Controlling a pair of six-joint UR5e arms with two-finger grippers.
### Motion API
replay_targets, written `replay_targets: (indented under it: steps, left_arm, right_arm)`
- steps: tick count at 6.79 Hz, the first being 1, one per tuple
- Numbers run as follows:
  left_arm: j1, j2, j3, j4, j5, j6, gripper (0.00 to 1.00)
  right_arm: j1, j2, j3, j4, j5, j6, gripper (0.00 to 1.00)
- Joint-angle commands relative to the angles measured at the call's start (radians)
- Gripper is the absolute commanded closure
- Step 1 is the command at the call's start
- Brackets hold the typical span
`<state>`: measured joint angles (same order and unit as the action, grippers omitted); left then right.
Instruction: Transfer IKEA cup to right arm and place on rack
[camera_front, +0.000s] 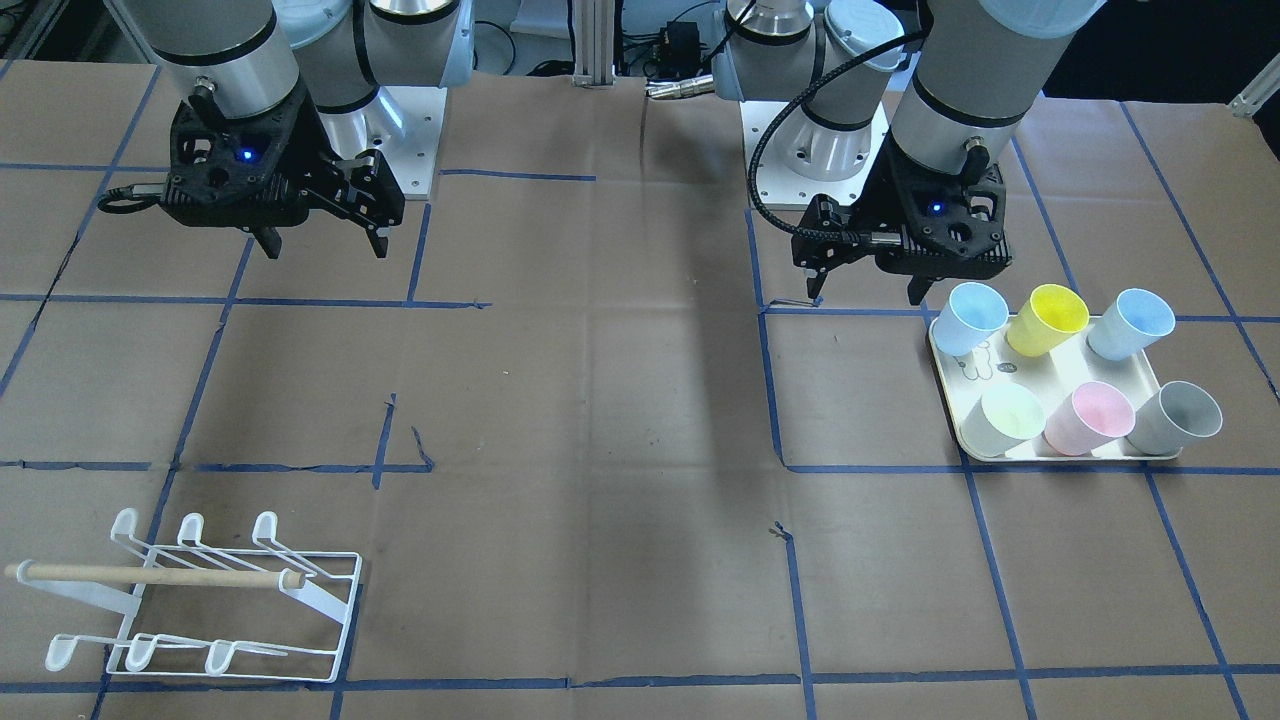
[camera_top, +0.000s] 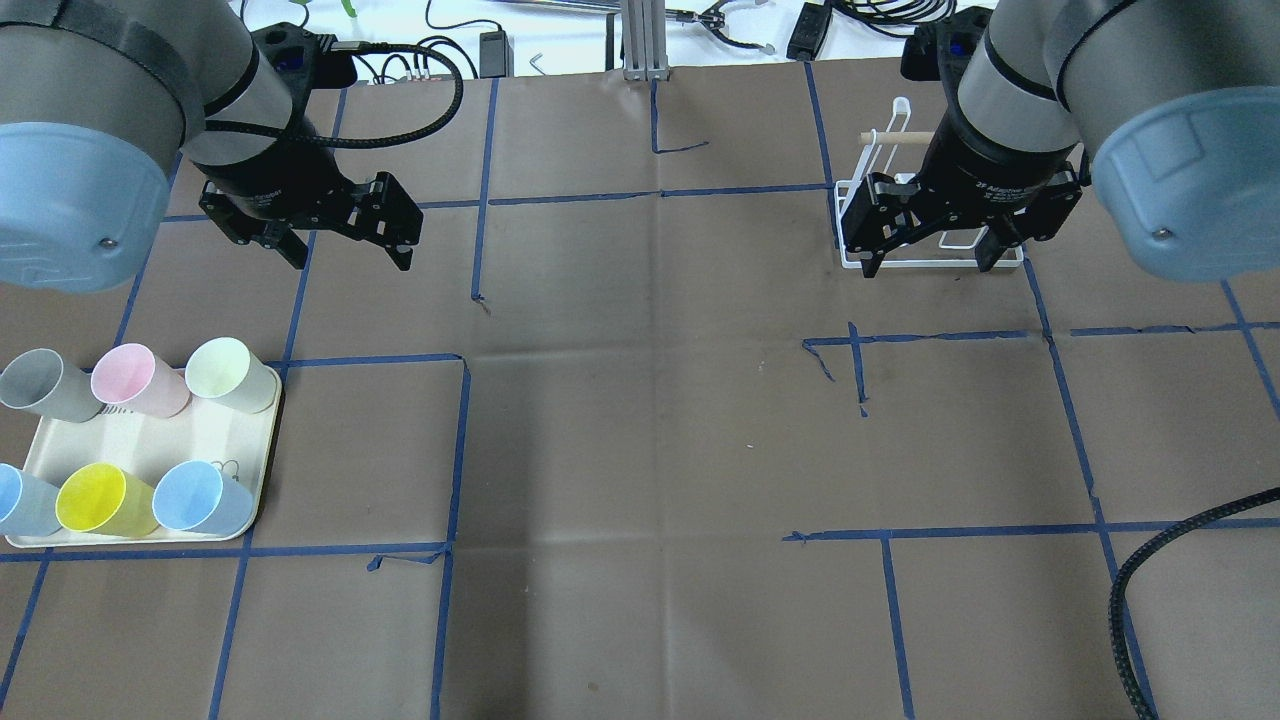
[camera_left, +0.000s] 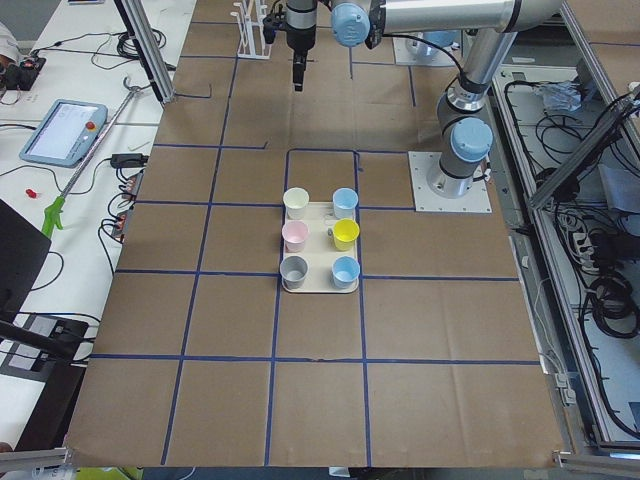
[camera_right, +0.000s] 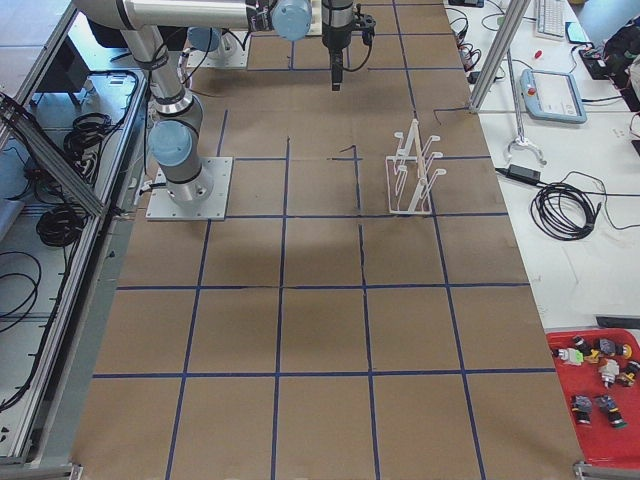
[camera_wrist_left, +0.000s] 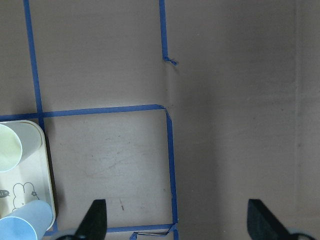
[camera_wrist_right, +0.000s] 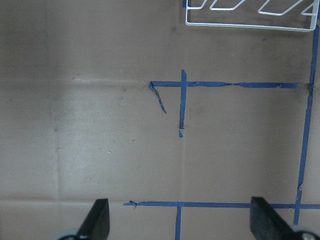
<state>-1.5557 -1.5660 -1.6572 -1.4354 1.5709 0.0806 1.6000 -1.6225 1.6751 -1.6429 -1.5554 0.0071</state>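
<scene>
- Two arms are working over the table (camera_front: 600, 400): the left arm (camera_front: 990, 70) and the right arm (camera_front: 220, 60).
- Six cups are standing on one cream tray (camera_front: 985, 372), in two rows of three.
- One row is holding a blue cup (camera_front: 975, 315), a yellow cup (camera_front: 1047, 318) and a second blue cup (camera_front: 1130, 322).
- The other row is holding a pale green cup (camera_front: 1005, 420), a pink cup (camera_front: 1090, 415) and a grey cup (camera_front: 1178, 415).
- All six are standing mouth up and close together on the robot's left half of the table.
- One white wire rack (camera_front: 300, 588) is sitting on the robot's right half, at the operators' edge, well apart from the tray.
- It is carrying two rows of three looped prongs and one wooden dowel (camera_front: 150, 575) lying across it.
- The left claw (camera_front: 865, 290) is hanging wide open and gripping nothing. It is pointing down above the table near the tray's corner, apart from every cup.
- The right claw (camera_front: 324, 245) is also hanging wide open and gripping nothing, high above the table. In the overhead view it is overlapping the rack, but the front view is showing them well apart.
- Blue tape lines are dividing the brown paper cover into squares.
- A broad stretch of that paper is lying between tray and rack, forming the room between the two claws.
- The tray's long rim is running just beside one tape line.
</scene>
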Motion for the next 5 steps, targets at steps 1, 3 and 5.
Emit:
replay_targets:
  steps: [1,3,5]
  left_arm:
    - [0.005,-0.002,0.002,0.010,0.004,0.063,0.00]
    - [0.148,-0.002,0.014,0.007,-0.002,0.111,0.00]
    - [0.293,-0.017,0.001,0.009,-0.009,0.229,0.00]
  right_arm:
    - [0.000,0.000,0.000,0.000,0.000,0.001,0.00]
    - [0.000,0.000,0.000,0.000,0.000,0.004,0.00]
    - [0.000,0.001,0.000,0.000,0.000,0.004,0.00]
